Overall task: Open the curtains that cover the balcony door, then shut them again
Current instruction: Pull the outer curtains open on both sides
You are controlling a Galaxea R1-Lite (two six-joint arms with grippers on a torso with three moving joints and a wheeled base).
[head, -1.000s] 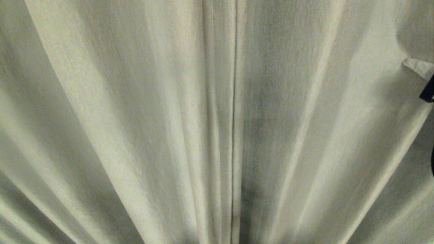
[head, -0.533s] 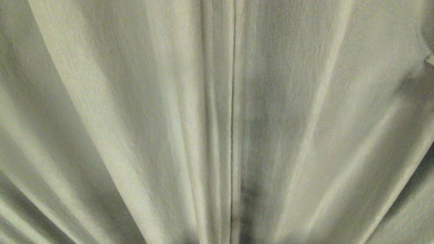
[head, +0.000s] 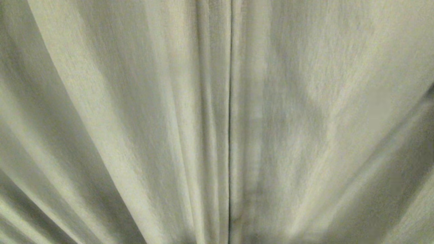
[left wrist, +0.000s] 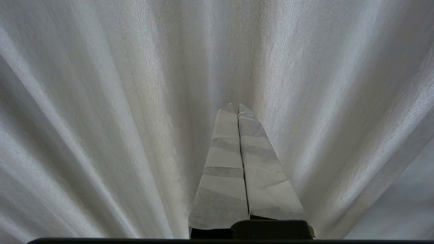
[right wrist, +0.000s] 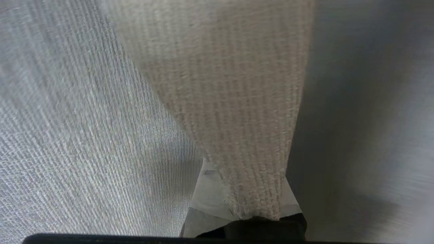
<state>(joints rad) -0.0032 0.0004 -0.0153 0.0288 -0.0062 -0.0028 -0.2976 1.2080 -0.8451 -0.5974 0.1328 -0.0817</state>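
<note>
The right gripper (right wrist: 242, 203), fingers clamped on a fold of the curtains (head: 135, 118), is no longer seen at the head view's right edge, where it stood a second ago. The left gripper (left wrist: 238, 108) is held with fingers pressed together, empty, just before the fabric. Beyond, the panels still meet at the centre seam, so opening is judged barely begun.

I face the curtains (head: 135, 118), and they fill all I see, so I read this as a furnished room, most likely a home, though I cannot tell for sure. They are cream, woven, heavy drapes hanging in long pleats. Two panels meet at a dark vertical seam (head: 230, 135) with hemmed edges on both sides. The same ribbed cloth shows up close in both wrist views. Nothing else of the room shows.
</note>
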